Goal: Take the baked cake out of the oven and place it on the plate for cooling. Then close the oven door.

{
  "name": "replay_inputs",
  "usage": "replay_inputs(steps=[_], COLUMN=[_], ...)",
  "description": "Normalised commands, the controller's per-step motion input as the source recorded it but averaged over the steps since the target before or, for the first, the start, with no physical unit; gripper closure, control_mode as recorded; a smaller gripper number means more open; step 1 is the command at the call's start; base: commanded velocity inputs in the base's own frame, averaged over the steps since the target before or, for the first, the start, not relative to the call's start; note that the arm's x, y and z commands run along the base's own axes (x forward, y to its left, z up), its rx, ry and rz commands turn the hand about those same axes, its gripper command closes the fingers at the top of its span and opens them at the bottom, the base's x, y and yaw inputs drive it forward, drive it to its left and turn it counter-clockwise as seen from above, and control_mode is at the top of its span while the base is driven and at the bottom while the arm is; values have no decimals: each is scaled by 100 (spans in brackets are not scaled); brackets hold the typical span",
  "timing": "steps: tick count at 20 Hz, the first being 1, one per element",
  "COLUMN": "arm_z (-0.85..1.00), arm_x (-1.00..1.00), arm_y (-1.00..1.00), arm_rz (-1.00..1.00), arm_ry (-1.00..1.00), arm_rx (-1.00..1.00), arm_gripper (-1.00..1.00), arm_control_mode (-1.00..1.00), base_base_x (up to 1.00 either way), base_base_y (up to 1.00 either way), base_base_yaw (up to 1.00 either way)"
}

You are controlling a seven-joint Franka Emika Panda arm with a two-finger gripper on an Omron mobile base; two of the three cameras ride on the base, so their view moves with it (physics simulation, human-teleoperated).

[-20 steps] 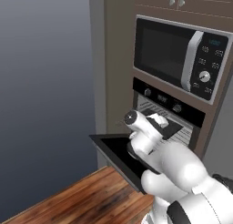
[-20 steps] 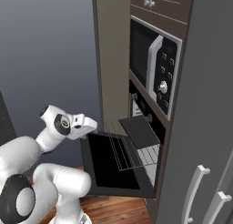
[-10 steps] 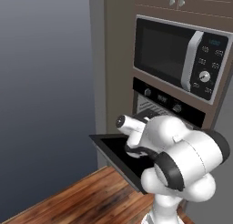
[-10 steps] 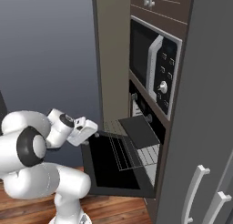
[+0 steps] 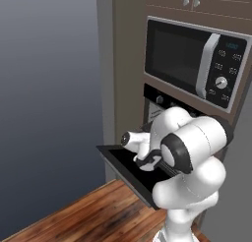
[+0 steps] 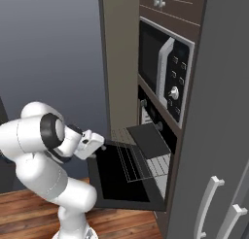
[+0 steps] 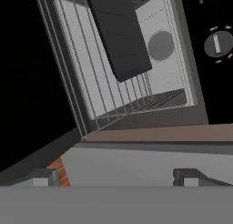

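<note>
The black wall oven (image 5: 162,99) (image 6: 156,122) stands under the microwave, its knobs (image 7: 217,43) on the panel above the cavity. Its door (image 5: 118,160) (image 6: 119,184) hangs dropped down, flat and open. A wire rack (image 6: 130,160) (image 7: 91,82) is pulled out over the door. A flat dark tray (image 6: 148,140) (image 7: 118,32) sticks out of the cavity above that rack. My gripper (image 5: 129,137) (image 6: 96,141) (image 7: 116,177) hovers over the door's outer left edge, pointing into the oven. It is open, its fingertips (image 7: 41,175) wide apart with nothing between them.
The black-and-silver microwave (image 5: 192,59) (image 6: 163,70) sits right above the oven. A tall grey cabinet with bar handles (image 6: 214,194) flanks the oven on the right. Wooden flooring (image 5: 83,216) lies below the door. My own bulky arm stands close in front of the door.
My hand has stayed near the door's outer edge, and the arm has folded in front of the oven. Door, rack and tray have not moved.
</note>
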Motion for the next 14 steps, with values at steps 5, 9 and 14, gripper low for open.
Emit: replay_inputs(steps=[5, 9, 14], arm_z=[38, 4, -9], arm_x=[-7, 2, 4], arm_y=[0, 0, 0], arm_rz=[2, 1, 3], arm_ry=[0, 9, 19], arm_rx=[16, 13, 11], arm_gripper=[-100, -100, -100], arm_control_mode=[-100, -100, -100], base_base_x=[0, 0, 0], base_base_y=[0, 0, 0], base_base_yaw=[0, 0, 0])
